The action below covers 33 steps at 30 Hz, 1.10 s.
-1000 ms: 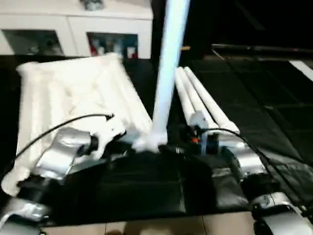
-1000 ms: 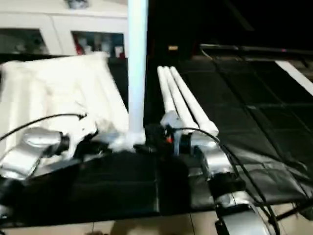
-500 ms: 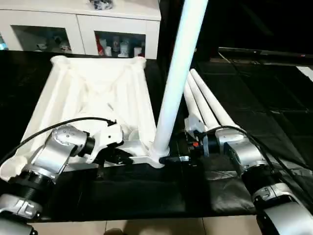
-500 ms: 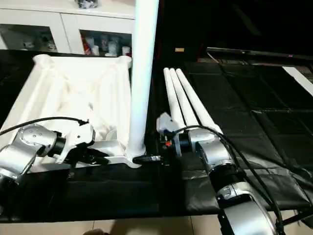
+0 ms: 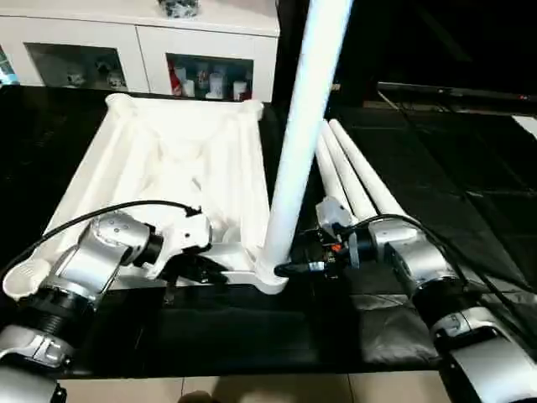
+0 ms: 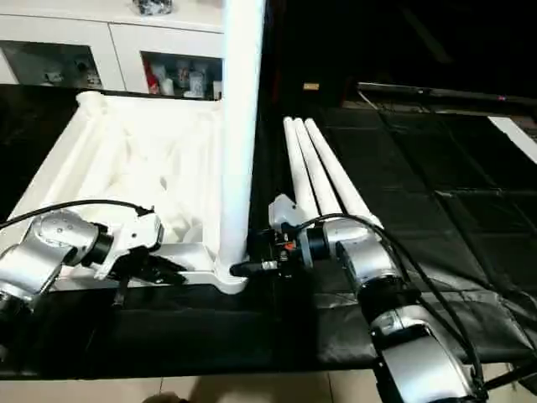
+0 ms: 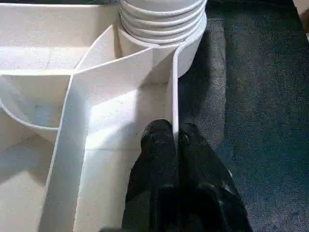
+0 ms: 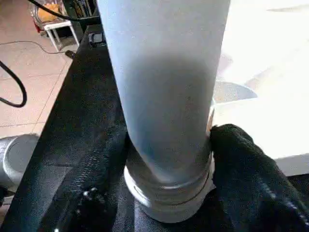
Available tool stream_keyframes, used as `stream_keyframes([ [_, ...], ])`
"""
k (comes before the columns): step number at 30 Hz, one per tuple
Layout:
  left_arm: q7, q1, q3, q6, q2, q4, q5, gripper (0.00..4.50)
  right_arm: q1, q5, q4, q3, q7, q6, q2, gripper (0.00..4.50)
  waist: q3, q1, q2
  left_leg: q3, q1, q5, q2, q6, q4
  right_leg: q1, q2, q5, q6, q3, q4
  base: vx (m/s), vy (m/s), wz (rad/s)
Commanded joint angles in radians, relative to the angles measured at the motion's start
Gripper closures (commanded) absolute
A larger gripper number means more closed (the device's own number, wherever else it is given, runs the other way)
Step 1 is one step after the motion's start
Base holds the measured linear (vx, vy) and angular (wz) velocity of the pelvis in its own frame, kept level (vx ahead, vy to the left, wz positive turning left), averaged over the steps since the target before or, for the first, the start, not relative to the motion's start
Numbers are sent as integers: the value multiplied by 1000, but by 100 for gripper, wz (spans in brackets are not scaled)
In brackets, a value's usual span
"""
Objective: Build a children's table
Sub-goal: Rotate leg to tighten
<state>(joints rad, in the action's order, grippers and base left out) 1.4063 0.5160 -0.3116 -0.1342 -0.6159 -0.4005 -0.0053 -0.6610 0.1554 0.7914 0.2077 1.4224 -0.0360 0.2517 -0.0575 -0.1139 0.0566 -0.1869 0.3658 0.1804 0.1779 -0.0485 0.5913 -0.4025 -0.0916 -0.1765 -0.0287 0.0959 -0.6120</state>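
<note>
- Four legs belong to the children's table: one leg (image 5: 300, 138) stands upright in the near corner socket (image 5: 270, 273) of the upside-down table top (image 5: 168, 176), and three spare legs (image 6: 323, 180) lie side by side on the black mat (image 6: 419, 185) just to the right of the top.
- The table top lies ribbed side up on the black mat, with a white cabinet (image 5: 134, 50) with glass doors behind it.
- The left gripper (image 7: 177, 137) has its jaws clenched on the thin near edge wall (image 7: 173, 87) of the table top, one black finger on each side, close to the socket.
- The right gripper (image 8: 166, 145) reaches in level from the right at the base of the upright leg; its black fingers (image 8: 246, 164) sit on either side of the leg just above the ribbed foot ring (image 8: 166, 191). One finger lies against the leg, yet I cannot tell whether the jaws truly clamp it or only bracket it.
- Both silver forearms come in low from the near side, black cables looping over each wrist.
</note>
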Motion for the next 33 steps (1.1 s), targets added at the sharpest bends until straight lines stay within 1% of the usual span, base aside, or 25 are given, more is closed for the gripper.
stream_keyframes([
  [1,29,15,-35,10,7,-1,7,450,3,-19,12,20,11,-5,-7,202,66,4,-17,21,-18,237,68,-6,-78,46,-75,-232,-222,-63,63,0,0,0],
  [2,30,16,-35,11,7,-2,7,450,2,-19,14,20,11,-6,-8,216,66,4,-16,21,-18,240,67,-7,-78,47,-76,-236,-221,-63,63,0,0,0],
  [3,31,16,-35,11,6,-3,6,450,5,-20,13,23,10,-9,-10,216,66,4,-19,21,-19,241,67,-9,-78,46,-76,-237,-221,-63,63,0,0,0],
  [4,32,17,-35,11,5,-5,5,450,8,-25,11,25,2,-18,-11,226,66,4,-18,21,-18,243,67,-10,-78,47,-76,-238,-221,-63,64,0,0,0],
  [6,33,18,-35,11,5,-7,5,450,9,-27,11,25,-5,-16,-12,226,66,4,-19,22,-19,246,68,-12,-79,46,-75,-239,-222,-63,63,0,0,0],
  [7,33,18,-35,12,4,-8,5,450,8,-25,13,22,-8,-9,-14,183,66,5,-19,22,-19,248,67,-12,-79,46,-75,-240,-222,-63,64,0,0,0],
  [8,34,20,-35,15,5,-12,6,450,5,-19,22,16,-15,8,-18,171,66,5,-18,22,-19,248,67,-11,-79,47,-74,-239,-223,-63,64,0,0,0],
  [9,35,21,-35,17,5,-16,6,450,2,-15,28,13,-13,19,-20,172,66,5,-19,22,-19,249,67,-12,-79,46,-74,-241,-223,-63,64,0,0,0],
  [10,36,21,-35,18,6,-17,6,450,2,-12,31,10,-13,25,-23,167,66,5,-19,22,-19,251,67,-13,-79,46,-75,-242,-225,-63,64,0,0,0],
  [11,37,22,-35,19,7,-17,7,450,2,-10,32,8,-13,28,-25,153,67,4,-20,22,-19,249,67,-13,-78,47,-75,-239,-226,-63,64,0,0,0],
  [12,37,22,-35,19,7,-17,7,450,2,-9,32,8,-13,29,-25,153,67,4,-20,22,-18,245,68,-14,-79,47,-75,-229,-227,-63,62,0,0,0],
  [13,37,22,-35,20,8,-18,6,450,2,-9,34,7,-14,29,-27,130,67,4,-21,22,-20,244,69,-15,-79,47,-75,-221,-229,-62,61,0,0,0],
  [14,38,23,-36,20,8,-19,7,450,4,-12,34,7,-17,24,-28,128,67,5,-23,22,-19,246,68,-15,-79,46,-74,-219,-229,-62,61,0,0,0],
  [16,39,26,-37,22,9,-23,8,450,9,-27,40,9,-53,-8,-36,121,66,5,-23,22,-19,255,68,-21,-80,45,-75,-227,-229,-63,62,0,0,0],
  [18,40,27,-38,23,9,-25,8,450,7,-28,50,2,-79,-19,-45,94,67,6,-23,22,-21,260,67,-26,-80,45,-76,-233,-231,-63,63,0,0,0],
  [20,41,28,-38,23,10,-27,8,450,5,-26,55,-3,-87,-17,-49,94,67,5,-26,22,-21,263,68,-28,-81,45,-75,-231,-229,-63,62,0,0,0],
  [21,42,30,-39,24,10,-29,9,450,4,-26,54,-1,-87,-14,-54,94,66,6,-23,22,-21,265,68,-28,-81,46,-74,-230,-227,-63,62,0,0,0],
  [24,43,31,-39,25,11,-31,9,450,6,-27,50,3,-84,-10,-57,94,66,5,-24,22,-20,265,68,-26,-81,47,-75,-233,-226,-64,62,0,0,0],
  [26,43,32,-39,27,11,-34,10,450,6,-18,50,-5,-83,3,-62,94,66,5,-24,22,-20,264,69,-25,-81,46,-75,-234,-226,-64,62,0,0,0],
  [27,43,32,-39,28,10,-35,10,450,6,-13,50,-8,-81,8,-63,120,66,5,-24,22,-20,263,68,-25,-81,46,-75,-230,-227,-64,62,0,0,0],
  [30,44,33,-39,28,10,-36,10,450,4,-10,53,-11,-74,12,-64,132,67,5,-24,22,-20,261,69,-26,-81,46,-75,-224,-228,-63,61,0,0,0],
  [32,44,33,-39,28,10,-37,10,450,4,-10,57,-12,-67,10,-64,161,67,5,-24,22,-21,263,69,-26,-81,46,-75,-220,-230,-63,61,0,0,0],
  [33,45,33,-39,28,10,-37,10,450,5,-8,57,-12,-61,15,-63,161,66,5,-24,22,-19,262,68,-25,-81,46,-75,-221,-230,-64,61,0,0,0],
])
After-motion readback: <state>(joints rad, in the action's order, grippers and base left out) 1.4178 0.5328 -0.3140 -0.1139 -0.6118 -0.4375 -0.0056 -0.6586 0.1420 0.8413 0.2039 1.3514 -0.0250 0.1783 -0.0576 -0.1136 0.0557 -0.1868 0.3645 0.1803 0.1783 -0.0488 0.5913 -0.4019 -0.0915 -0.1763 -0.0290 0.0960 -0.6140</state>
